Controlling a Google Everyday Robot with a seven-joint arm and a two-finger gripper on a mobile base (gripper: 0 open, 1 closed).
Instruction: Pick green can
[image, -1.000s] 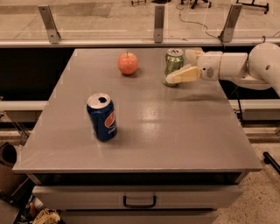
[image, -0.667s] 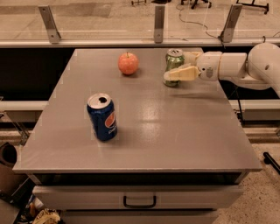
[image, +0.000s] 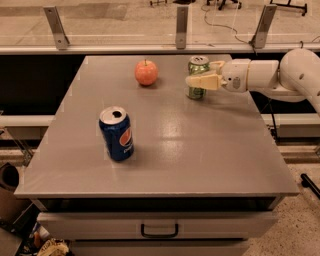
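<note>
Gripper (image: 200, 74) edged left since earlier frame, now at upright can (image: 196, 92) mid-height; sideways approach suits side grasp. Clenched or released: cannot tell.

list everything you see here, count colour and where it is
table: 1, grey, fills the middle of the view
drawer: 1, grey with a dark handle, under the table's front edge
apple: 1, red-orange, far middle of the table, left of the green can
blue can: 1, blue with a red-white logo, upright, near left part of the table
green can: 1, pale green with a silver top, upright, far right part of the table
brackets: 3, grey metal, along the rail behind the table
arm: 1, white, reaching in from the right edge
gripper: 1, pale yellow, at the green can
</note>
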